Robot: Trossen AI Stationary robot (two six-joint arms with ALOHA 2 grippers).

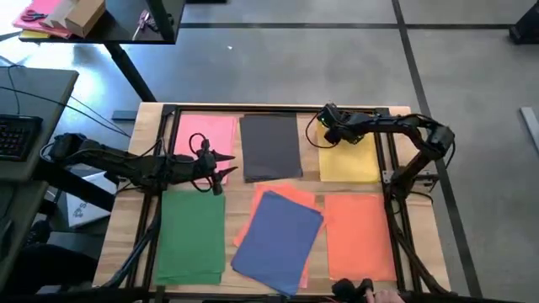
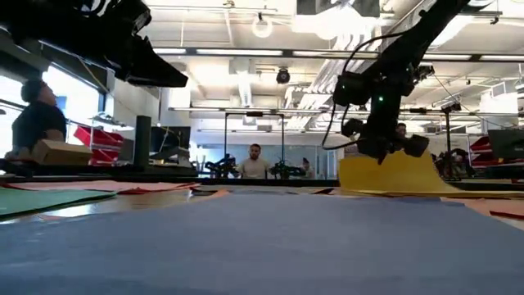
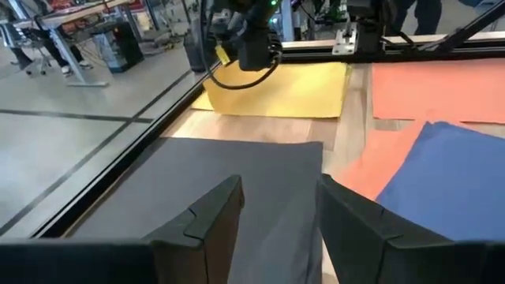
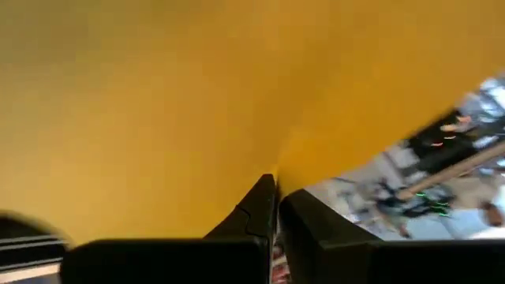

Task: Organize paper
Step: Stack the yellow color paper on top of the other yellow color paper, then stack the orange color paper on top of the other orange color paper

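Seven paper sheets lie on the wooden table: pink point(image 1: 206, 135), dark grey point(image 1: 271, 145) and yellow point(image 1: 349, 160) along the far side, green point(image 1: 192, 231) at the near left, and blue point(image 1: 278, 240) over one orange sheet point(image 1: 295, 198), with another orange sheet point(image 1: 360, 236) at the near right. My right gripper point(image 1: 327, 128) is shut on the yellow sheet's far left part. My left gripper point(image 3: 280, 193) hovers open over the dark grey sheet's point(image 3: 237, 170) near left part point(image 1: 226, 172), touching nothing. My right gripper pinches the yellow sheet's edge point(image 4: 272, 170) between its two fingers, near the sheet's far left corner, coming from above. That part point(image 2: 385, 168) is raised off the table and curves up to the fingers. The rest of the sheet point(image 2: 426, 187) stays on the table.
A dark frame point(image 1: 278, 108) runs around the table's edges. Bare wood shows between the sheets. Beyond the far left stands a desk with a cardboard box point(image 1: 80, 15); a keyboard point(image 1: 17, 135) is at the left. People point(image 2: 255, 164) are in the room behind.
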